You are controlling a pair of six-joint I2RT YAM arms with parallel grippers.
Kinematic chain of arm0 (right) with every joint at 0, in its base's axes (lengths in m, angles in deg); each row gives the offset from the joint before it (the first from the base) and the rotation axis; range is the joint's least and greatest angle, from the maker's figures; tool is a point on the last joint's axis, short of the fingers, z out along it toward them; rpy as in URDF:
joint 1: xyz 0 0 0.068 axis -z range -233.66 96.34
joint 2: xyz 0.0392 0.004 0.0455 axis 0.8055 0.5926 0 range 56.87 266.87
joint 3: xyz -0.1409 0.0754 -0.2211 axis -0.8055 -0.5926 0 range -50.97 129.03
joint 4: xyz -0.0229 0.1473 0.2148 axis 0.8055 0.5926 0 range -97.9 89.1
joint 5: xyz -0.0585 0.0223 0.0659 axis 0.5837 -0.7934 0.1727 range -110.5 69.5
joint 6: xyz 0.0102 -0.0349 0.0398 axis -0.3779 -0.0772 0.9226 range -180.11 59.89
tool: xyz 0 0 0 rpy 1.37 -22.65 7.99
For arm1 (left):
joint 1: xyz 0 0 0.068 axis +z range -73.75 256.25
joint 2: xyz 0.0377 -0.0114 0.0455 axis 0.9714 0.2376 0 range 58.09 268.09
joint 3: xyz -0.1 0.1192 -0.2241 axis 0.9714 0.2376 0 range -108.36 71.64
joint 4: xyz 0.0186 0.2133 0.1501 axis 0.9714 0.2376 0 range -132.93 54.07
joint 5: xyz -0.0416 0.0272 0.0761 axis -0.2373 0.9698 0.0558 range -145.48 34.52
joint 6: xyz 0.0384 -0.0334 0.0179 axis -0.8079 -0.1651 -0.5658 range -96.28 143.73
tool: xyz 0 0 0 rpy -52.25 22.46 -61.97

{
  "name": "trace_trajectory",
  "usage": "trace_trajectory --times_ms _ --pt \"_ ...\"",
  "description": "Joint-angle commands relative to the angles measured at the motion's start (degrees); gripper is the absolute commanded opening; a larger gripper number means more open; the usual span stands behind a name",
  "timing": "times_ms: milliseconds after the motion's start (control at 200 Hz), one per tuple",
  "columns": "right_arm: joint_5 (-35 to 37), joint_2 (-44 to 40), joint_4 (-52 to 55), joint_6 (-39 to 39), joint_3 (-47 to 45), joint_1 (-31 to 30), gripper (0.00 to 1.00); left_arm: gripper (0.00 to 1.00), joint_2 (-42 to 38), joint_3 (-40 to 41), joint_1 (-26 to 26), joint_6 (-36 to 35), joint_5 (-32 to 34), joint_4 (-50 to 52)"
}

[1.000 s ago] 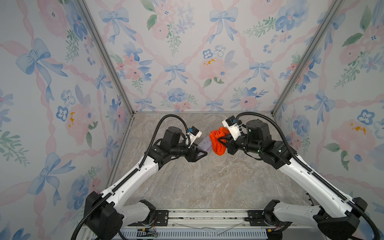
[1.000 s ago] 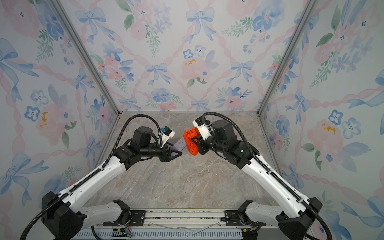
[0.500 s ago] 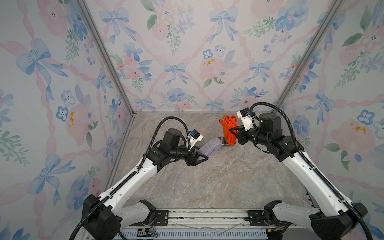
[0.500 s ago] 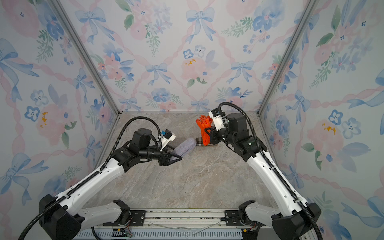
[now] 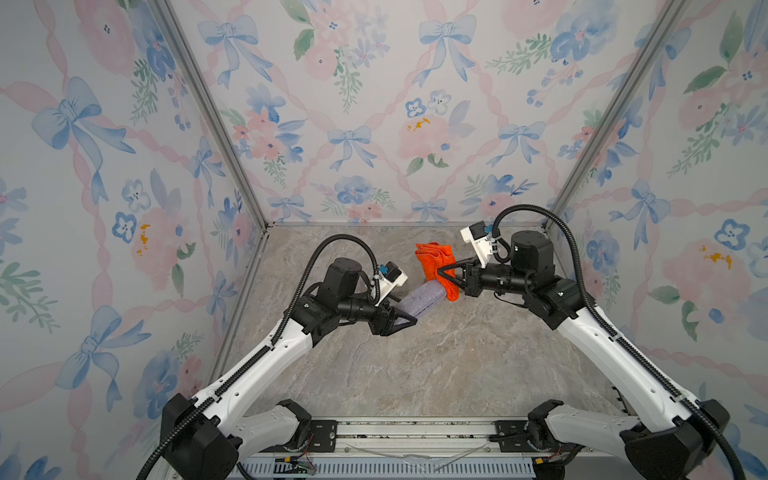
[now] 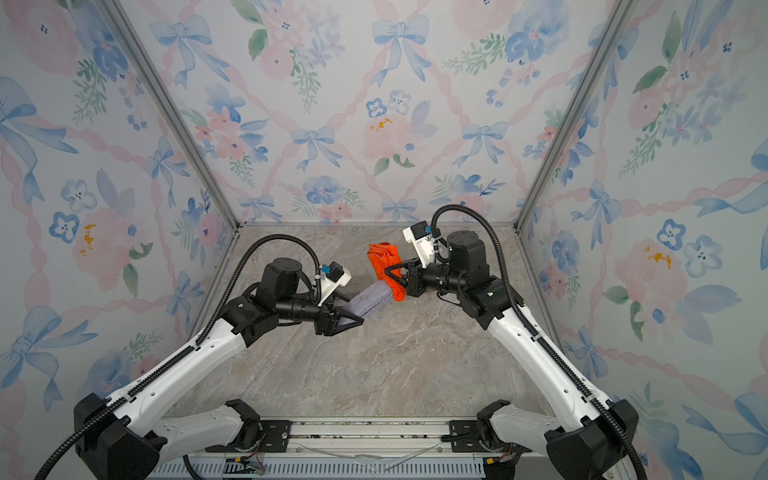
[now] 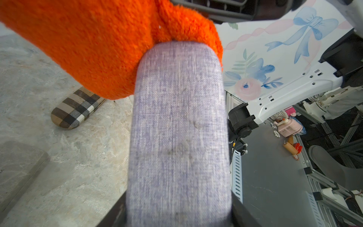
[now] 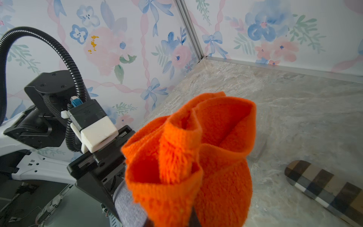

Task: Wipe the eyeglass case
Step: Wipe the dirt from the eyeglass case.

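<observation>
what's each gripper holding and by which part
Left gripper grips the lavender eyeglass case by one end; right gripper pinches the orange cloth near its middle.

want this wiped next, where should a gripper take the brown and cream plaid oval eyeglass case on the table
Probably at mid-length of the brown and cream plaid eyeglass case, jaws across its narrow width, coming down from above. It lies flat on the marble table, long and round-ended, so the straight long sides give the surest hold.
</observation>
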Motion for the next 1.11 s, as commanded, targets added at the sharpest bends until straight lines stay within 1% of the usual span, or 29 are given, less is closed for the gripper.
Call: trace_trajectory --times_ms 0,140,205,220,260,325,430,500,570,625,690,845,930,1100 --pt "-5.6 1.3 -1.2 4.7 -1.8 1.3 0.0 0.13 0.1 -2.1 0.2 -1.7 1.1 -2.9" --pt "-7.7 0.7 -1.4 7.5 -1.9 1.5 0.0 0.13 0.5 -3.2 0.8 -1.6 2.9 -3.0" --pt "-7.9 0.1 -3.1 9.2 -2.4 1.6 0.0 0.14 0.7 -3.8 0.7 -1.3 2.3 -3.1" --pt "-9.6 0.1 -3.6 9.6 -2.4 1.8 0.0 0.14 0.8 -3.8 0.6 -1.3 2.0 -3.1" --pt "-10.4 0.3 -4.9 10.2 -2.3 2.1 0.0 0.13 0.8 -4.0 0.3 -1.1 0.9 -3.1" --pt "-11.6 2.5 -6.4 10.5 -0.7 3.1 0.0 0.14 0.5 -4.1 -0.9 -1.5 -0.4 -3.1" --pt "-15.8 8.8 -9.2 12.9 3.7 3.7 0.0 0.14 -0.8 -3.6 -1.9 -1.5 -0.4 -3.1" --pt "-17.1 11.5 -9.6 13.3 5.5 2.9 0.0 0.14 -2.2 -2.7 -1.5 -1.3 2.0 -3.0" --pt "-17.5 12.2 -9.1 12.9 5.8 2.3 0.0 0.13 -3.0 -1.8 0.2 -0.8 4.0 -3.1" --pt "-17.7 11.5 -9.2 13.1 4.7 2.3 0.0 0.13 -3.1 -1.4 1.5 0.2 5.3 -3.1" --pt "-17.7 9.7 -10.2 14.1 2.4 2.9 0.0 0.13 -2.9 -1.1 2.7 1.2 4.9 -3.6" --pt "-17.8 5.9 -8.3 15.8 -1.2 4.2 0.0 0.13 -1.2 -1.8 4.2 1.2 5.3 -3.8" --pt "-18.9 4.0 -6.7 16.8 -1.4 4.7 0.0 0.13 0.3 -2.4 5.1 1.3 6.1 -4.0" --pt "-19.8 -1.2 -4.1 17.0 0.2 5.6 0.0 0.13 3.4 -3.4 5.3 2.2 5.2 -4.3"
